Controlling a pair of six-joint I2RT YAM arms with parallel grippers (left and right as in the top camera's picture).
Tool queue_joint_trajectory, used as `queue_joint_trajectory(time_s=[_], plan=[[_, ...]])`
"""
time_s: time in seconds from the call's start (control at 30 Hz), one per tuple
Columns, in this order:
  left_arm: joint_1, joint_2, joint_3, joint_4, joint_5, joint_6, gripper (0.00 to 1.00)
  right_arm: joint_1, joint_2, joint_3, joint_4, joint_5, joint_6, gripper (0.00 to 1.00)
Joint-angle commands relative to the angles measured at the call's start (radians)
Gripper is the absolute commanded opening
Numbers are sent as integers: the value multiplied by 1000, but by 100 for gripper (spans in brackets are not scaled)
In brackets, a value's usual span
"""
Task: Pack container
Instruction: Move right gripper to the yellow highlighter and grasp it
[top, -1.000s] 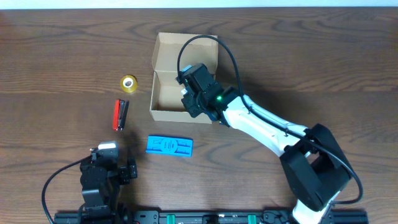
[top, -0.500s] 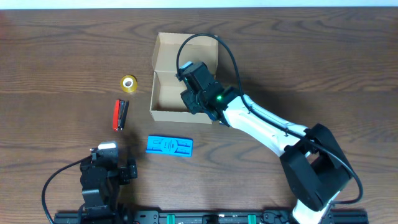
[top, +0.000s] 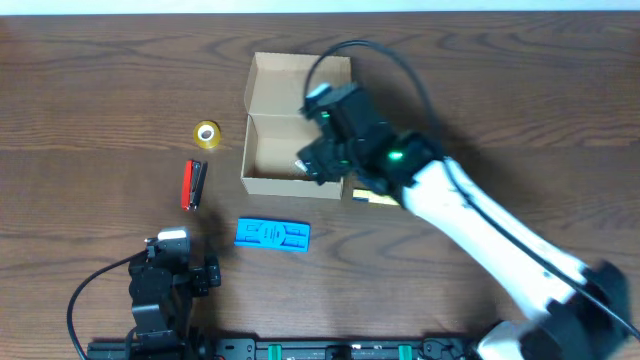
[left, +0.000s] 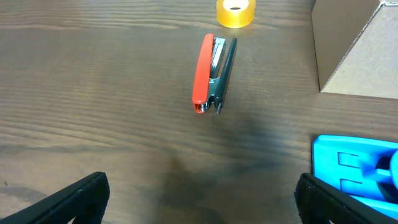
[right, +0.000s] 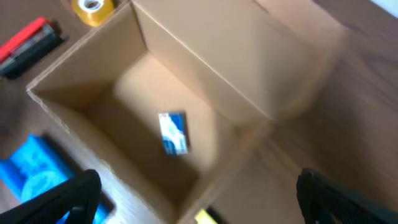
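Observation:
The container (top: 262, 160) is a tan cardboard box with its flap lid (top: 290, 78) standing open at the far side. My right gripper (top: 313, 166) hovers over the box's right half, jaws wide open and empty. In the right wrist view a small blue-and-white item (right: 173, 132) lies on the container floor (right: 134, 118), and the right gripper (right: 199, 208) frames the near wall. My left gripper (left: 199, 202) is open and empty low over bare table at the front left (top: 176, 252).
A yellow tape roll (top: 207, 134), a red stapler (top: 192, 185) and a flat blue item (top: 272, 235) lie left of and in front of the box. A yellow-and-black object (top: 372, 197) lies by the box's right front corner, under my right arm.
My right gripper has opened, and the small blue-and-white item now lies loose in the box. The right arm has lifted and shifted slightly right. The left arm has not moved.

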Motion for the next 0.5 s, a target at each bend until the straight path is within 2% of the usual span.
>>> queue_joint_trajectory(time_s=[0.0, 0.2, 0.47], plan=[[3, -7, -11, 0, -14, -16, 96, -55, -38, 7, -109, 10, -14, 99], [3, -7, -11, 0, -14, -16, 95, -105, -42, -24, -323, -17, -163, 99], [3, -7, -11, 0, -14, -16, 95, -106, -42, -190, -334, -39, -199, 99]])
